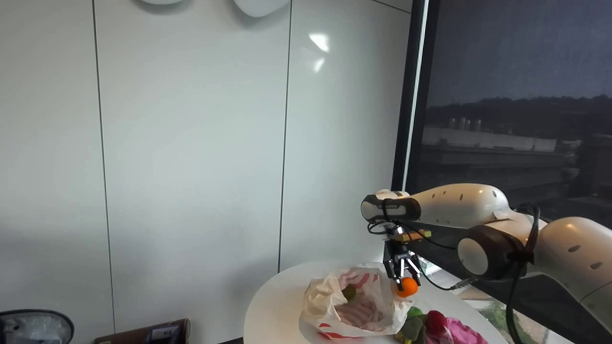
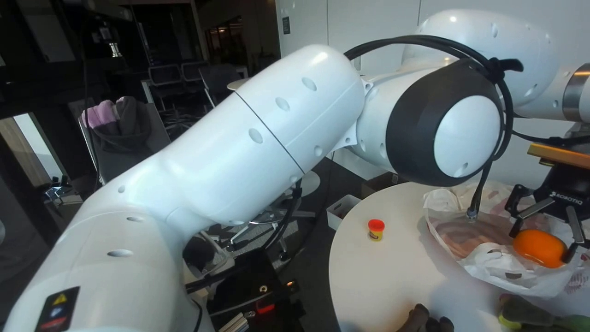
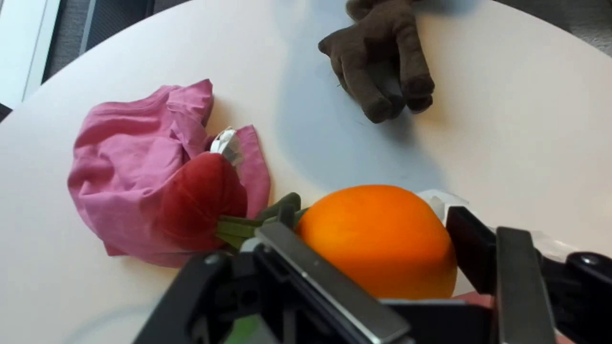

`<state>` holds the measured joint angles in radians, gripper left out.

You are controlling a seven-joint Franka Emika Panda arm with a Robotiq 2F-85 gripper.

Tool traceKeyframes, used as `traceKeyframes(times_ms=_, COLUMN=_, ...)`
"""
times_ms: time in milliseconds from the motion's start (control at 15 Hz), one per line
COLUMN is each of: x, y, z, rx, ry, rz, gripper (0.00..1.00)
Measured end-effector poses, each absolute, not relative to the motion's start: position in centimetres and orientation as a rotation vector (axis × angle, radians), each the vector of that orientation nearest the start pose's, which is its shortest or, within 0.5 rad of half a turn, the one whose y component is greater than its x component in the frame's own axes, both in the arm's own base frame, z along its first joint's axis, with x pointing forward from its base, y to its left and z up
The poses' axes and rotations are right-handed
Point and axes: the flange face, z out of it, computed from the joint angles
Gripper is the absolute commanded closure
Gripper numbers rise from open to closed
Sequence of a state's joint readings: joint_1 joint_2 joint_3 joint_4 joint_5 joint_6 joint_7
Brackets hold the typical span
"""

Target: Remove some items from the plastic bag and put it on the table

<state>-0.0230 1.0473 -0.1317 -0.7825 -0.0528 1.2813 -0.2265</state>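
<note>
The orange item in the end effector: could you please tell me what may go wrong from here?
1. Slipping: the orange item looks rounded and smooth, so it could slide out of the end effector.
2. Snagging: in both exterior views the thin plastic bag appears close by the end effector, so it might catch; I cannot tell whether they touch.
3. Rolling: once released on the smooth table, the orange item might roll.

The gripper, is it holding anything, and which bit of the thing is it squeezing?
Yes: the gripper is holding a smooth orange fruit-like ball by two opposite sides of its round body, one jaw on each side.
</note>
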Motion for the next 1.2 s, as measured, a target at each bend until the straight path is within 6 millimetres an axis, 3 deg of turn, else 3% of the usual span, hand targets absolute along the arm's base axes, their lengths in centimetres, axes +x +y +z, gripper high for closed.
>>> traceKeyframes(times_ms=333, x=71.7, y=-12.7, z=23.2, rx=-3.164, ry=0.077, rz=0.945, gripper=0.46)
traceKeyframes(times_ms=667, x=73.3, y=-16.1, z=15.6, rx=-3.379, ry=0.157, rz=0.745, gripper=0.46)
traceKeyframes(times_ms=733, x=73.4, y=-16.7, z=14.3, rx=-3.422, ry=0.174, rz=0.721, gripper=0.09)
traceKeyframes(times_ms=867, x=73.3, y=-17.5, z=11.9, rx=-3.479, ry=0.226, rz=0.676, gripper=0.0)
traceKeyframes(times_ms=1000, x=73.2, y=-17.5, z=10.5, rx=-3.491, ry=0.283, rz=0.659, gripper=0.0)
traceKeyframes(times_ms=1200, x=74.2, y=-15.8, z=12.1, rx=-3.511, ry=0.295, rz=0.595, gripper=0.0)
